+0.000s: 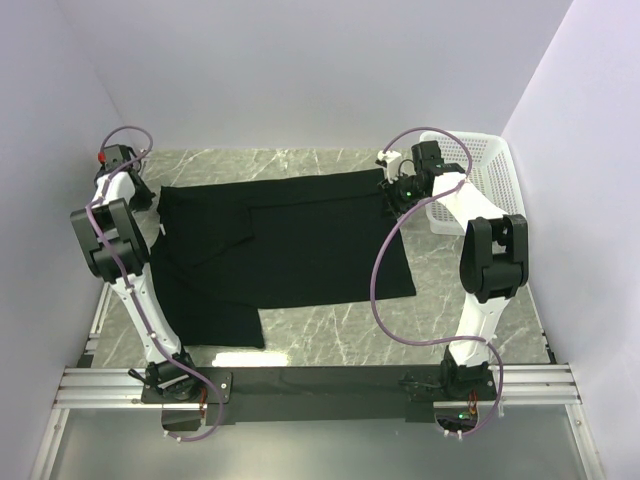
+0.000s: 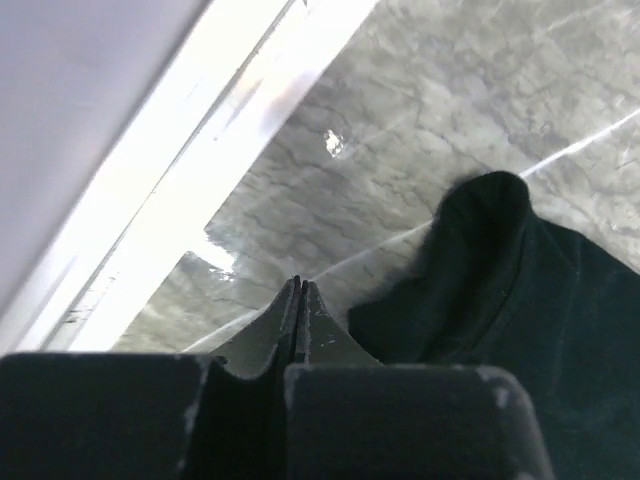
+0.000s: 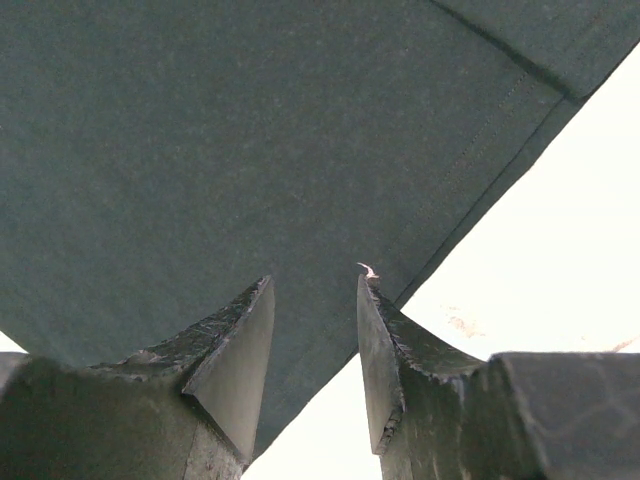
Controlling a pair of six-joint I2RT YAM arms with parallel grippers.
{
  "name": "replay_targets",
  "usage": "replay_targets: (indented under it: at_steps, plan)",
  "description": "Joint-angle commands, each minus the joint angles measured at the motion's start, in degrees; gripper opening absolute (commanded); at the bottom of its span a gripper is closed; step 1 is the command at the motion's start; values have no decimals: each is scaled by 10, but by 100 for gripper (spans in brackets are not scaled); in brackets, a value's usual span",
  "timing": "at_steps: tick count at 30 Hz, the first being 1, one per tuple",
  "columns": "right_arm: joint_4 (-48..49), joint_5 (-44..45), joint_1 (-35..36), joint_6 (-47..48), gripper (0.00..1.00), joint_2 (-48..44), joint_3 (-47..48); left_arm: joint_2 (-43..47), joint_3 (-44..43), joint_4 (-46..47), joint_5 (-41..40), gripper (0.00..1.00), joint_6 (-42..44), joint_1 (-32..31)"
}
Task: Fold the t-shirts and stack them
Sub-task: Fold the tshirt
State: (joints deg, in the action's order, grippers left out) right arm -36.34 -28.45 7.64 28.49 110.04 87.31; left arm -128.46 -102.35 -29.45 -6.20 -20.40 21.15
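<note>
One black t-shirt (image 1: 300, 240) is lying spread on the marble desk (image 1: 450, 290), partly folded on its left side. We are seeing the left gripper (image 2: 298, 300) pressed together on nothing, sitting just beside the shirt's far left corner. The right gripper (image 3: 315, 282) is hanging over the shirt's far right edge, jaws apart, clamping nothing. A white basket (image 1: 490, 170) is standing near it.

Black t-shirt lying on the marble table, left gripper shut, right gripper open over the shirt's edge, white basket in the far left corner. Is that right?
No: the white basket stands in the far right corner, as the top external view shows. Otherwise as stated: black t-shirt lying on the marble table, left gripper shut, right gripper open over the shirt's edge.
</note>
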Motion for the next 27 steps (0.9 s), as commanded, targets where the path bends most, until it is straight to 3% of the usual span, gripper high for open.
replay_targets:
  at_steps: [1,4,5,8,16,27]
  plan:
    - [12,-13,3,-5,46,-28,13,50,-15,26,-25,1,27,-5]
    - [14,-11,3,-4,46,-32,8,44,-22,15,19,20,20,-6]
    - [14,-10,3,-5,46,-33,8,41,-21,12,27,31,19,-5]
    - [14,-8,3,-1,46,-35,7,34,-15,13,57,40,12,-5]
    - [11,-7,0,-1,46,-33,9,-8,-44,-15,83,42,-3,-5]
    - [11,-8,-2,-3,46,-29,15,-40,-56,-41,91,33,-11,-5]
